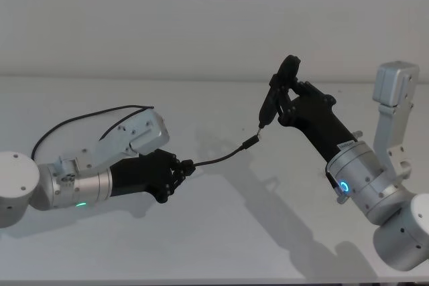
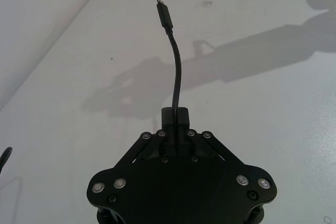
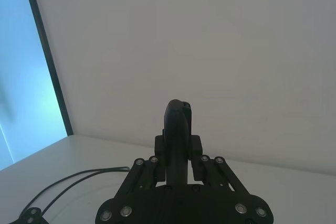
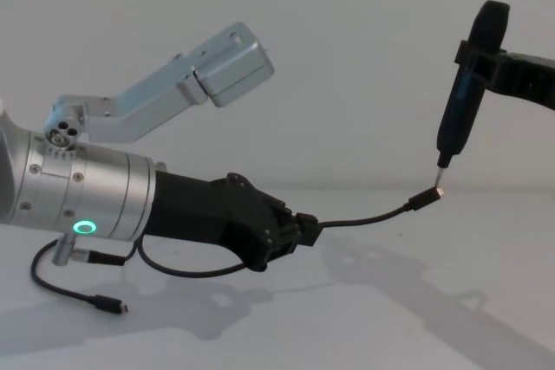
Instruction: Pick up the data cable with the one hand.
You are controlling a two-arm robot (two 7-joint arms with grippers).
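My left gripper (image 1: 182, 167) (image 2: 176, 115) (image 4: 305, 230) is shut on the data cable (image 1: 218, 158) (image 2: 176, 66) (image 4: 364, 218) a short way behind its plug. That free end arches up off the table, its silver-tipped plug (image 1: 251, 142) (image 2: 164, 14) (image 4: 425, 198) in the air. The plug tip sits right at the point of a slim black pen-like tool (image 1: 271, 102) (image 4: 464, 101) (image 3: 178, 124). My right gripper (image 1: 289, 95) (image 3: 178, 148) is shut on that tool, raised at the right. The cable's remainder (image 1: 80, 120) (image 3: 79, 182) trails behind my left arm, with its other plug (image 4: 108, 303) lying on the table.
The white table (image 1: 221, 232) runs back to a plain wall. Loose loops of cable lie under and behind my left forearm (image 4: 173, 266). Shadows of both arms fall across the table's middle.
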